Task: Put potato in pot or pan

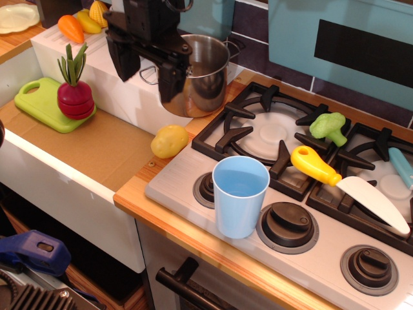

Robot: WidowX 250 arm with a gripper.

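The pale yellow potato [169,141] lies on the counter at the stove's left edge, just below the steel pot [201,72]. The pot stands upright at the back, on the corner beside the sink wall. My gripper [148,71] hangs open in front of the pot's left side, its two black fingers [171,77] spread apart, empty. It is above and a little left of the potato and not touching it. The left finger [122,59] is over the white sink wall.
A light-blue cup [239,195] stands at the stove's front. A yellow-handled knife [345,184] and green broccoli [328,126] lie on the burners. A radish on a green board [51,103] sits in the sink. A carrot [71,28] and corn [97,11] lie at the back left.
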